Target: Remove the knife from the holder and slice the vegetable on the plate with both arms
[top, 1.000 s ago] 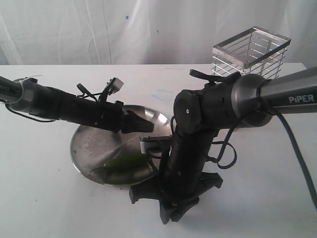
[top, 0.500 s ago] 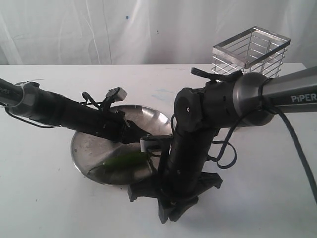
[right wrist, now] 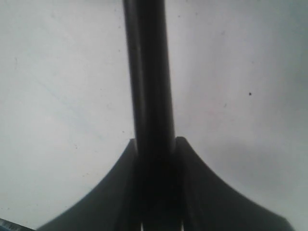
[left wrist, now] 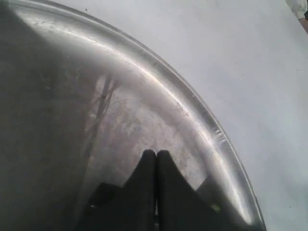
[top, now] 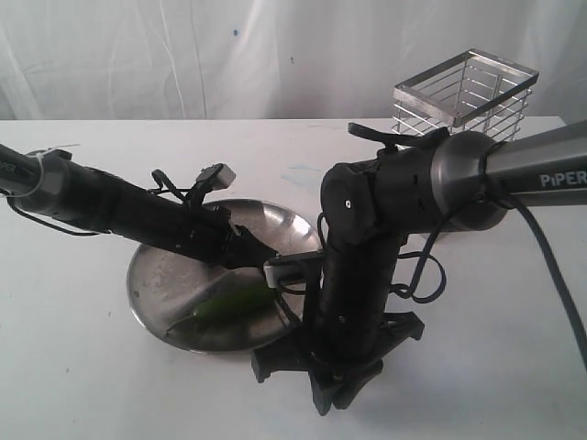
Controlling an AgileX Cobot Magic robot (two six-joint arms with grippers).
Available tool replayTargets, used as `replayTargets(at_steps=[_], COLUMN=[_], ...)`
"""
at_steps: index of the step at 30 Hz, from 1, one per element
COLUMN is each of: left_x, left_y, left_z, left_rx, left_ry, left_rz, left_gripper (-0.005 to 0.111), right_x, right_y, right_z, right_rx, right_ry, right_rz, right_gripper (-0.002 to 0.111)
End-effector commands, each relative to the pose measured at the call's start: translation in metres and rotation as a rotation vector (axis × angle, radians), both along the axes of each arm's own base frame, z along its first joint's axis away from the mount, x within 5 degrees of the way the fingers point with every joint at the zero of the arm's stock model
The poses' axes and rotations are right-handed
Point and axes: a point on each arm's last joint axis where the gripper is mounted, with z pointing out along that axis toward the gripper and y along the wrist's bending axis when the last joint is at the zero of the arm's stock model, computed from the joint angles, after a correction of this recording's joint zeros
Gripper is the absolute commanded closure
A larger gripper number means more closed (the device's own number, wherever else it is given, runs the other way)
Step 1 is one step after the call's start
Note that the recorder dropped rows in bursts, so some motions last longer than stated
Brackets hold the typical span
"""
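Two black robot arms, one thick, one slim.
The right arm [top: 367, 238] has a grey tube marked "PiPER" and looping black cables; the left arm [top: 119, 211] is slimmer.

The bench [top: 83, 367] was a plain white surface, matte, extending across the full width of the exterior view. Faint bluish smudging [top: 301, 174] was noted on its top toward the rear centre. Small dark specks [right wrist: 250, 93] were observed on the same white surface in the right wrist view, along with light scuffing. Behind the bench hung a white fabric backdrop [top: 183, 55], loosely draped, with vertical folds and creases. Two small dark marks [top: 235, 32] were seen on the cloth, upper centre. The backdrop met the bench's rear edge along a straight horizontal line.
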Motion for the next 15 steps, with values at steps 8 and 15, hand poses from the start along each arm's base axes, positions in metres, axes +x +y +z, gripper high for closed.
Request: replayTargets(at_steps=[8, 15], left_x=[-0.006, -0.012], left_y=[-0.004, -0.001], left_z=[0.024, 0.015], left_rx=[-0.042, -0.004], left_ry=[-0.031, -0.008], left_rz=[-0.053, -0.057], left_gripper=[0.107, 0.107], right_x=[0.003, 0.003], right_y=[-0.003, -0.002], right_z=[-0.001, -0.001], right_rx=[-0.011, -0.007], right_ry=[-0.014, -0.02], right_rz=[-0.02, -0.021], right_gripper=[0.108, 0.108])
